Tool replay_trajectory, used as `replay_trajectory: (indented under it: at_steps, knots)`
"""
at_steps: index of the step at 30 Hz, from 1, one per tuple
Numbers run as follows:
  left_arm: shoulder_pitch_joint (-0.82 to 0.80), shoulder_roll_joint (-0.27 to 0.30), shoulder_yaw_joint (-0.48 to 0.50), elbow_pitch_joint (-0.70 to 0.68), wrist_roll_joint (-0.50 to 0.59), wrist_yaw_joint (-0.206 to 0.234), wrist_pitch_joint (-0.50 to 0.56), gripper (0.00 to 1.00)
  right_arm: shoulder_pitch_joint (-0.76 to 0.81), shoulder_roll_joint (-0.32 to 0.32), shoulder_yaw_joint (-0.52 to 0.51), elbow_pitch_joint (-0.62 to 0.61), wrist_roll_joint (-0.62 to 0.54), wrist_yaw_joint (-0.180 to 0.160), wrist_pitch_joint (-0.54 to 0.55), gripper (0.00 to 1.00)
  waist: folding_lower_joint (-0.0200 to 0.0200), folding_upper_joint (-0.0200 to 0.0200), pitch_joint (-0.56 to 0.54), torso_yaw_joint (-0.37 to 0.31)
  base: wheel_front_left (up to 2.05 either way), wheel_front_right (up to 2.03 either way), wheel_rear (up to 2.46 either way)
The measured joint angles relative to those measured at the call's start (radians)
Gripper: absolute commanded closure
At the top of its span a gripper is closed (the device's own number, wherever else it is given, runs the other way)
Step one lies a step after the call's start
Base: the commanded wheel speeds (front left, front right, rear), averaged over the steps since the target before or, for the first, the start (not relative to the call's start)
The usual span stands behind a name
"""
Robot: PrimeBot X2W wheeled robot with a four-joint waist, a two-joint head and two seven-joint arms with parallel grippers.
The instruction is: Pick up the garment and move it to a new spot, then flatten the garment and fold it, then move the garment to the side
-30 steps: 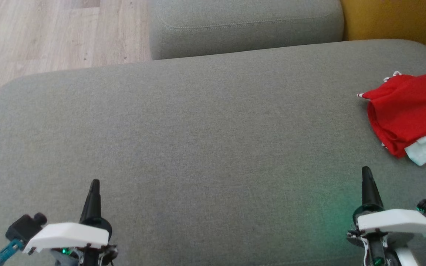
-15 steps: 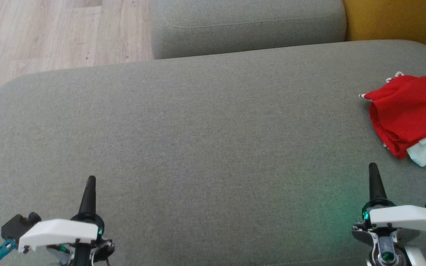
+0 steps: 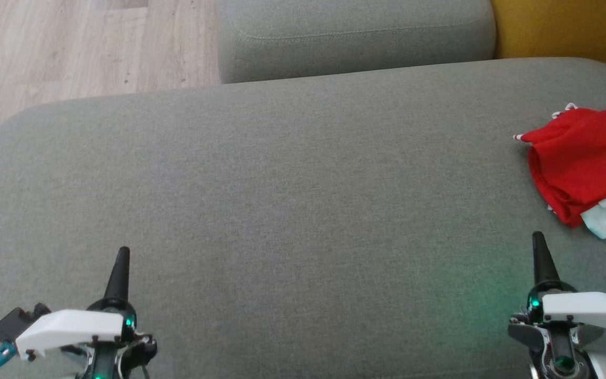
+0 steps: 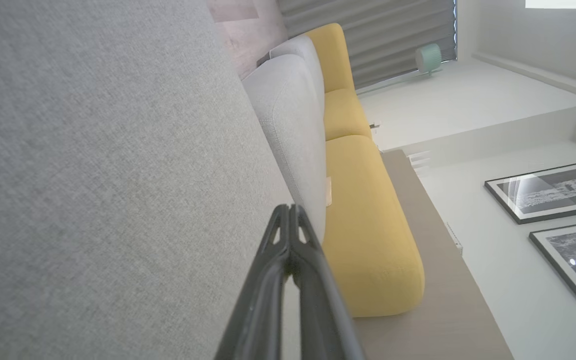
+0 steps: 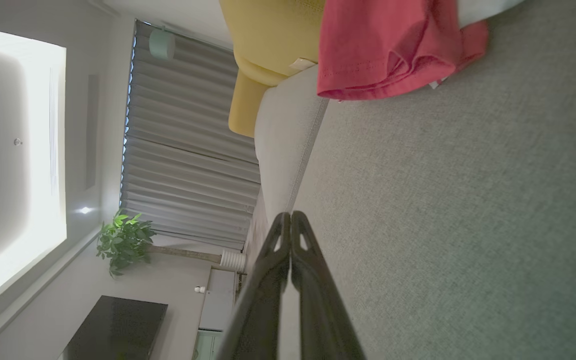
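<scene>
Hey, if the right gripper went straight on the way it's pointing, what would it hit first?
Probably the grey cushion beyond the seat; the right gripper points just past the red shirt, though depth is hard to judge.

The folded red fabric garment with a white sleeve [image 3: 579, 163] runs off the head view's right edge and the right wrist view's top edge; folds hide any print.

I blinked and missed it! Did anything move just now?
Both tools drifted slightly apart: the left tool leftward, the right tool rightward. Both stayed shut, holding nothing. The garment stayed put on the sofa; the view itself just shifted a bit.
</scene>
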Motion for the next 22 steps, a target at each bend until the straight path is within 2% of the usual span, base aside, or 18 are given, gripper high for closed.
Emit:
replay_trajectory:
  at_steps: [22]
  knots:
    - [-0.04, 0.0, 0.038, 0.026, -0.213, -0.035, 0.065, 1.0, -0.005, 0.0, -0.044, -0.012, 0.214, 0.0, 0.064, 1.0, 0.0, 0.0, 0.002, 0.009, 0.0, 0.0, 0.0]
